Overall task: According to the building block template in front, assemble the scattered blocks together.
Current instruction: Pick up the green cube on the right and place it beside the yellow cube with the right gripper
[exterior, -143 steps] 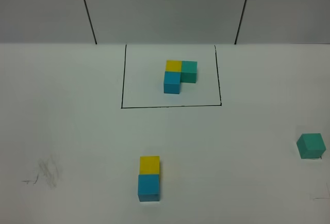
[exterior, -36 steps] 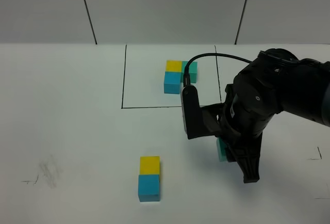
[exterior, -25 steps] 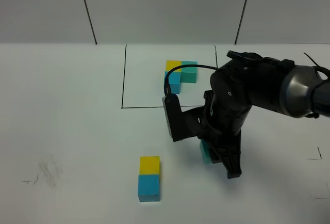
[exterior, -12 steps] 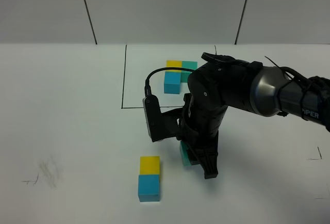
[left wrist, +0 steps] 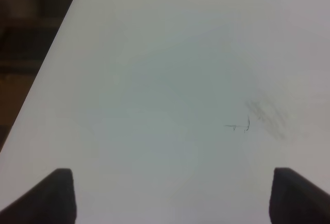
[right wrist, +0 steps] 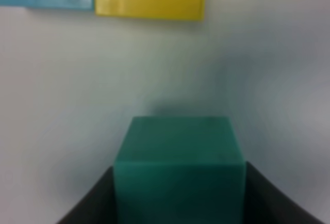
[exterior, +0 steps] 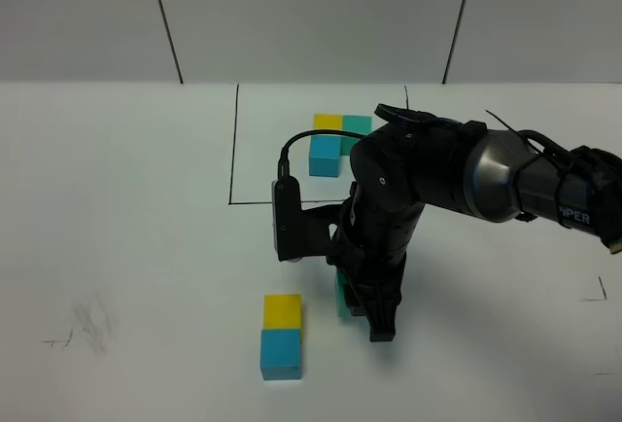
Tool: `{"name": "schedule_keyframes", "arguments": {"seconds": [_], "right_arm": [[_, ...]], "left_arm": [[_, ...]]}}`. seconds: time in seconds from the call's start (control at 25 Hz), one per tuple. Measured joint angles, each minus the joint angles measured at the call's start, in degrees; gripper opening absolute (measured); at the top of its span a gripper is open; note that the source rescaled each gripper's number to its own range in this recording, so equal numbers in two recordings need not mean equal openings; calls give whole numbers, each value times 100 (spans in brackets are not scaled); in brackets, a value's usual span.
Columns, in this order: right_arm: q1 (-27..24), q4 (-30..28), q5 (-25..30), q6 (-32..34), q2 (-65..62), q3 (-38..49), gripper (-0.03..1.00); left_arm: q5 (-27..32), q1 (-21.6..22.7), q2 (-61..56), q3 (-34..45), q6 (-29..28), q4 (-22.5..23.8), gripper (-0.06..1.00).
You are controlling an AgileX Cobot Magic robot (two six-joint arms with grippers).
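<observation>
Working from left to right, the left tool (left wrist: 170,195) hangs over bare counter (exterior: 117,247) with its jaws apart and empty, and the yellow block (exterior: 282,311) and sky-blue block (exterior: 280,354) sit touching in a line near the front edge. Just beside them, the right tool (exterior: 362,307) is clamped on the teal-green block (right wrist: 179,167), judged to be the placing step: the block must go flush against the yellow one's right face, matching the building block template (exterior: 330,144) in its black rectangle farther back. No containers are present.
</observation>
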Motion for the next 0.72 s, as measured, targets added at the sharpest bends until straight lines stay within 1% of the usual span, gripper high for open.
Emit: {"name": "schedule_keyframes", "arguments": {"seconds": [0.36, 0.72], "right_arm": [[225, 11, -174, -40, 0, 0, 22], [292, 32, -193, -53, 214, -49, 22]], "left_arm": [[0, 0, 0, 0, 5, 0, 67], [0, 0, 0, 0, 4, 0, 67]]}}
